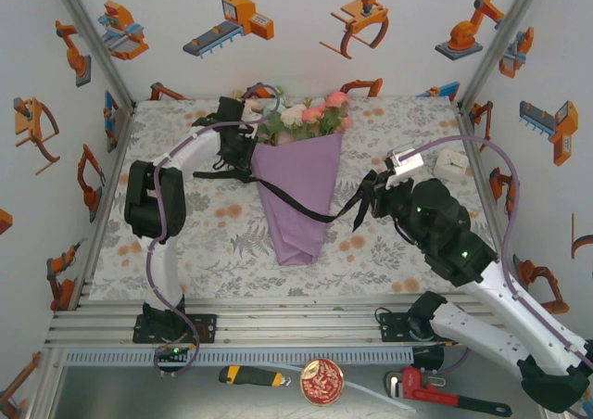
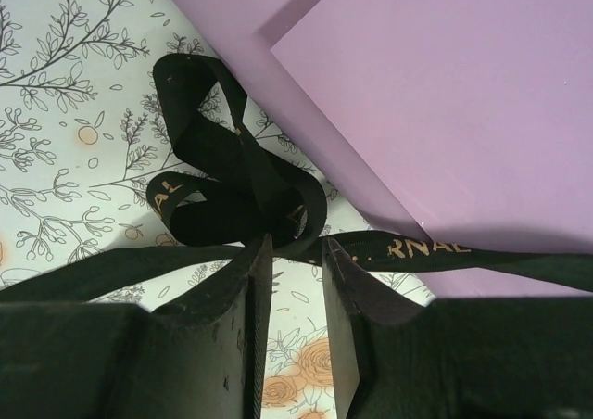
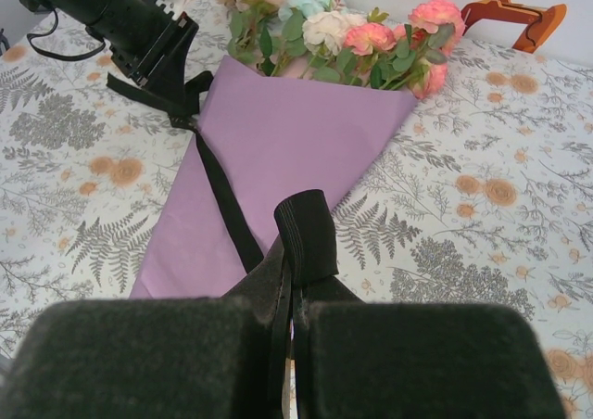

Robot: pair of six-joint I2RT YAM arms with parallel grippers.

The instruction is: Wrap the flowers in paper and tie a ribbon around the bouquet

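Ribbon point(image 3: 307, 226) is clamped between the shut fingers of the right gripper point(image 3: 293, 285), and a short black loop of it stands up just above their tips. From that grip the strand runs slantwise up across the purple paper point(image 3: 306, 132) to the cone's left edge.

There the left gripper point(image 2: 296, 247) has its fingers apart, with flowered tablecloth point(image 2: 56, 113) showing in the gap between them. A bunch of ribbon loops lies on the cloth just beyond the tips. A strand with gold lettering passes in front of the right-hand finger and on over the paper's edge. Whether the tips touch the ribbon cannot be told.

The paper is folded into a cone that holds the flowers point(image 3: 357, 34). Pink, cream and pale blue blooms with green leaves spill from its wide far end, and the stems are hidden inside. Its narrow end points toward the arm bases.

The bouquet point(image 1: 298, 183) lies flat on the tablecloth between the two grippers. The left gripper is just beside its upper left edge and the right one is near its right side.
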